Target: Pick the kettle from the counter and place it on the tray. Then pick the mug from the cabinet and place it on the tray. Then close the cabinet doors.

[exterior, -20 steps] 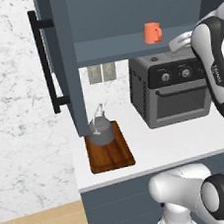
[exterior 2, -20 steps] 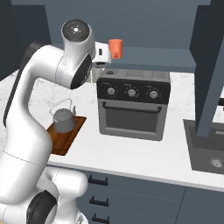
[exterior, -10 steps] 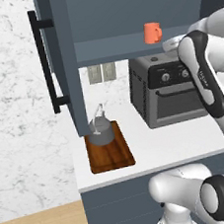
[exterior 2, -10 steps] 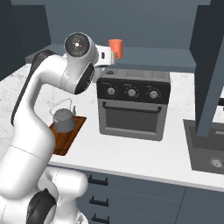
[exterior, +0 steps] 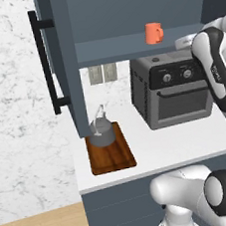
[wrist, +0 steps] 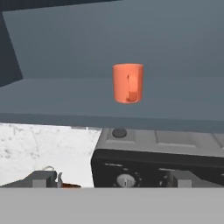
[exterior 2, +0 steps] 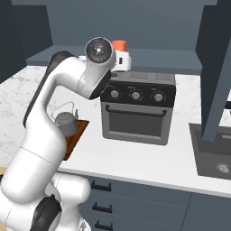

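Since a second ago the arm has edged forward toward the cabinet shelf (exterior: 127, 45). With the kettle (exterior: 102, 132) on the tray (exterior: 111, 153), the mug (wrist: 128, 83) at frame centre is next: the gripper (wrist: 111, 180), jaws spread and empty, must advance to straddle it.

A black toaster oven (exterior: 175, 95) with round knobs and a dark glass door stands at the back right, a dark sink (exterior 2: 213, 157) lies further right, and two wall outlets (exterior: 103, 74) sit on the white backsplash.

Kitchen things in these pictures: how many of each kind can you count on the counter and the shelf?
Mug, orange, on the cabinet shelf: 1
Kettle, grey, on the tray: 1
Tray, brown wood: 1
Toaster oven, black: 1
Total: 4
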Available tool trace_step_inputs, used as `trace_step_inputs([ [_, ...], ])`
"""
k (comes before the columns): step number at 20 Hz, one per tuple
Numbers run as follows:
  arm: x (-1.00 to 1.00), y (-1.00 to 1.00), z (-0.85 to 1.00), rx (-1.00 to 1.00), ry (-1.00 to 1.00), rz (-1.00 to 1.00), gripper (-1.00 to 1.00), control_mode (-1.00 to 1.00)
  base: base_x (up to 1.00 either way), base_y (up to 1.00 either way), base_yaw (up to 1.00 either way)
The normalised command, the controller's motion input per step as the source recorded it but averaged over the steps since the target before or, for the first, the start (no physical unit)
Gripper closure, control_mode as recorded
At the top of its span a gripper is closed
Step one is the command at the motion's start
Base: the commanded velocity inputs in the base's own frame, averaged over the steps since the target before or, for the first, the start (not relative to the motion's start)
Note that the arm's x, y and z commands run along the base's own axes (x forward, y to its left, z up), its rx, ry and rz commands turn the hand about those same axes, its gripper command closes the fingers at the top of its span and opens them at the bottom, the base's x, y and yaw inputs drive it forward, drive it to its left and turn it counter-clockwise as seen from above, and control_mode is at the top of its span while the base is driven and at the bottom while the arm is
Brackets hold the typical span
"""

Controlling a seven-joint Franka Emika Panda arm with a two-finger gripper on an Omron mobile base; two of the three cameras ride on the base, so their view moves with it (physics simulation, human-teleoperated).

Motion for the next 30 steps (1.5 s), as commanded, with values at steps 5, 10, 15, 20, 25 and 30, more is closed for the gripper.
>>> trace_step_inputs([
  [5,0.27,0.0,0.06,0.1,0.01,0.0,-1.0,-1.0,0.0,0.0,0.0],
  [10,0.34,0.03,0.11,0.02,0.06,-0.03,-1.0,-1.0,0.0,0.0,0.0],
  [15,0.29,0.05,0.15,0.0,0.06,-0.05,-1.0,-1.0,0.0,0.0,0.0],
  [20,0.31,0.01,0.05,0.0,0.02,-0.01,-1.0,-1.0,0.0,0.0,0.0],
  [25,0.28,0.0,0.0,0.0,0.0,0.0,-1.0,-1.0,0.0,0.0,0.0],
  [30,0.34,0.0,0.0,0.0,0.0,0.0,-1.0,-1.0,0.0,0.0,0.0],
])
